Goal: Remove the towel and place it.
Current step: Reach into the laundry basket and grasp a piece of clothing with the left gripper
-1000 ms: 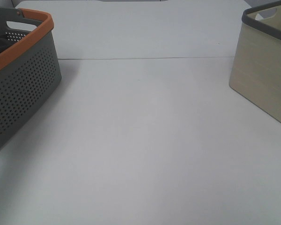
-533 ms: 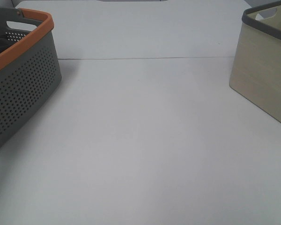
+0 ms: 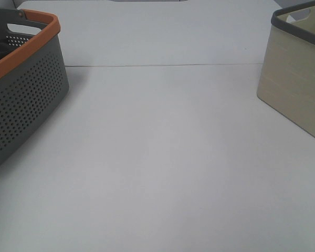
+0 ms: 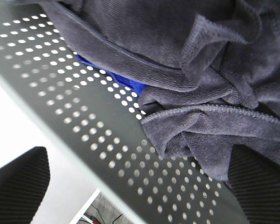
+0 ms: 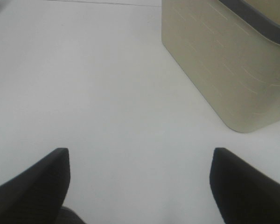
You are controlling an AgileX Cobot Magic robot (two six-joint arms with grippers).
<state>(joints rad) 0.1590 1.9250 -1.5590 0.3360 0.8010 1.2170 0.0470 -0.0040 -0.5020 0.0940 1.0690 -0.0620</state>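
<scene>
The towel [image 4: 210,70] is dark navy-charcoal terry cloth. It lies crumpled, hemmed edges showing, inside the grey perforated basket [image 4: 84,121]. In the left wrist view my left gripper [image 4: 140,186] hangs close over it, open, with nothing between the fingers. One fingertip [image 4: 263,186] is at the towel's edge and the other [image 4: 18,186] is by the basket wall. My right gripper [image 5: 142,186] is open and empty above the bare white table [image 5: 93,93]. Neither gripper shows in the exterior high view, where only a dark patch shows inside the basket [image 3: 26,89].
A bright blue item [image 4: 109,74] peeks out from under the towel. A beige bin with a dark rim [image 3: 296,79] stands at the table's right side, also ahead of the right gripper as the beige bin [image 5: 228,60]. A seam crosses the table [image 3: 163,65].
</scene>
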